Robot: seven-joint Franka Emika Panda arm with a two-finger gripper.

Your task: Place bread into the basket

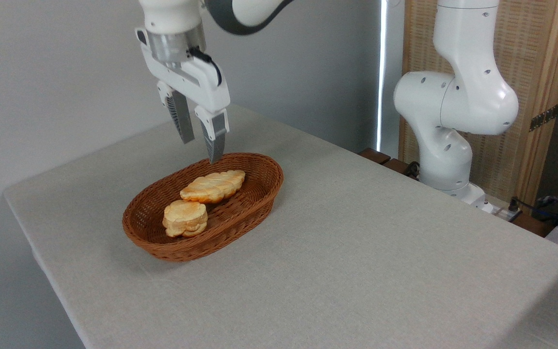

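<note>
Grey wall (pixel 56 72), woven wooden screen (pixel 535 87)
</note>
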